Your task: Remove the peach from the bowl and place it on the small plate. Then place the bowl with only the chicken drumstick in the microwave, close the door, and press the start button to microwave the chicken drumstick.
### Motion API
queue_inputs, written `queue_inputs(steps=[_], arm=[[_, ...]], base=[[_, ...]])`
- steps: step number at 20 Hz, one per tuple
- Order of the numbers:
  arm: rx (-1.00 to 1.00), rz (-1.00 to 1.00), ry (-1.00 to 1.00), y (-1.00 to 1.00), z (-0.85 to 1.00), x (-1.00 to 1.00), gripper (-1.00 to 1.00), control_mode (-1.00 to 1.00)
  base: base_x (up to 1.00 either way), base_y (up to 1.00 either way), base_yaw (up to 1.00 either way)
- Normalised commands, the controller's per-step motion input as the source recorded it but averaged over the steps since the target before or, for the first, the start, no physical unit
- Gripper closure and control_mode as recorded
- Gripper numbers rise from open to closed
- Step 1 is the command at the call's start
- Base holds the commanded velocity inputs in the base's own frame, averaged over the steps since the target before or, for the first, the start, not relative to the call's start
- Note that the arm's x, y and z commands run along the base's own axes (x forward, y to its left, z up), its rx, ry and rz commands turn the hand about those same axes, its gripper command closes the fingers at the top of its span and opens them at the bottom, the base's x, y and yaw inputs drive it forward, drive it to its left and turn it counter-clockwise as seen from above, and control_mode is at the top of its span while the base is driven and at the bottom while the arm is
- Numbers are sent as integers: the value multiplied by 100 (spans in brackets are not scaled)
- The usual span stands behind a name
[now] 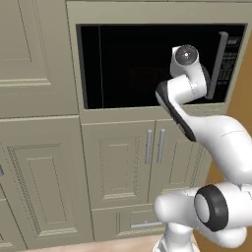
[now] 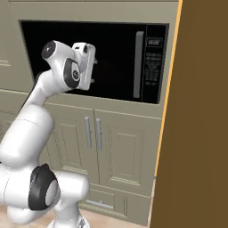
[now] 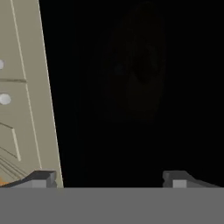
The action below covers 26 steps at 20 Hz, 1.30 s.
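Hand [image 3: 109, 177] gapes wide and empty, pointed at the black glass door [image 2: 107, 62] of the microwave [image 1: 157, 66], left of its grey bar handle [image 2: 139, 64].

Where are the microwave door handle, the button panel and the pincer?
door handle [image 2: 139, 65]: right base view, middle of the grey bar
button panel [image 2: 153, 67]: right base view, key rows
pincer [image 3: 111, 179]: hand view, between fingertips, open
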Motion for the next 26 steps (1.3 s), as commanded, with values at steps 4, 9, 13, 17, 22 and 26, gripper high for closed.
queue_inputs(steps=[4, 9, 13, 17, 22, 26], arm=[[3, 0, -7, -78, 1, -100, -100, -100], [19, 1, -7, -100, -1, -100, -100, -100], [18, 3, -5, -97, -4, -97, -100, -100], [9, 7, -1, -53, -20, -22, -100, -100], [6, 14, 0, -13, -19, 13, -100, -100], [5, 16, -6, -3, -7, 36, -100, -100]], base=[[0, 0, 0], [0, 0, 0], [0, 0, 0], [0, 0, 0], [0, 0, 0], [0, 0, 0]])
